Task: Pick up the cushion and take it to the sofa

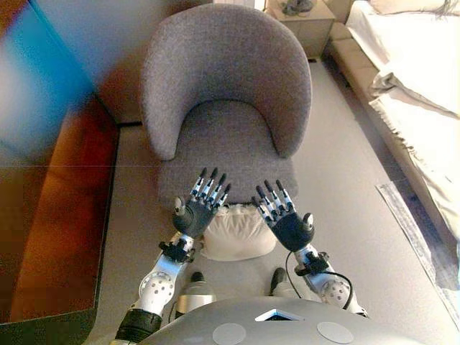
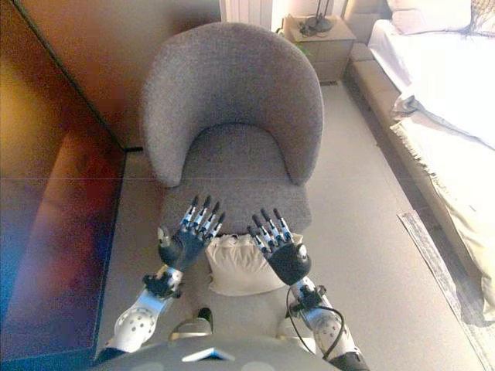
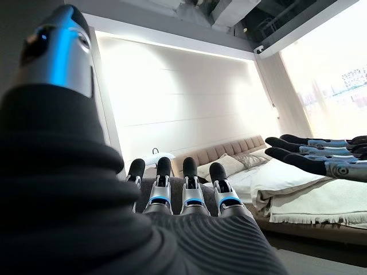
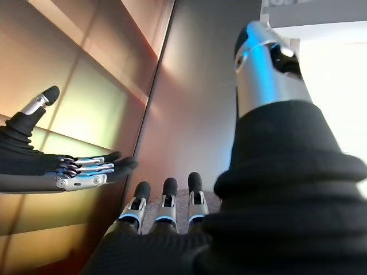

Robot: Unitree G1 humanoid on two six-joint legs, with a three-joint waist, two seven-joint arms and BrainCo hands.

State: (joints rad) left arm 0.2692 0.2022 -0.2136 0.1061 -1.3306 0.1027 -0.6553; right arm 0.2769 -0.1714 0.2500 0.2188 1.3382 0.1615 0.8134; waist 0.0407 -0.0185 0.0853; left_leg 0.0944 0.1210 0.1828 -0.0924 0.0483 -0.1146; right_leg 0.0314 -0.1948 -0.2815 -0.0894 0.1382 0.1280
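A cream-white cushion lies on the floor just in front of a grey tub armchair; it also shows in the right eye view. My left hand is open, fingers straight, held above the cushion's left side. My right hand is open, fingers straight, above its right side. Both hands hold nothing. Their own wrist views show the straight fingers of the left hand and the right hand. The hands hide part of the cushion's top edge.
A dark glossy wall or cabinet runs along the left. A bed with white covers stands at the right, a nightstand behind the armchair. A rug edge lies at the right on the grey floor.
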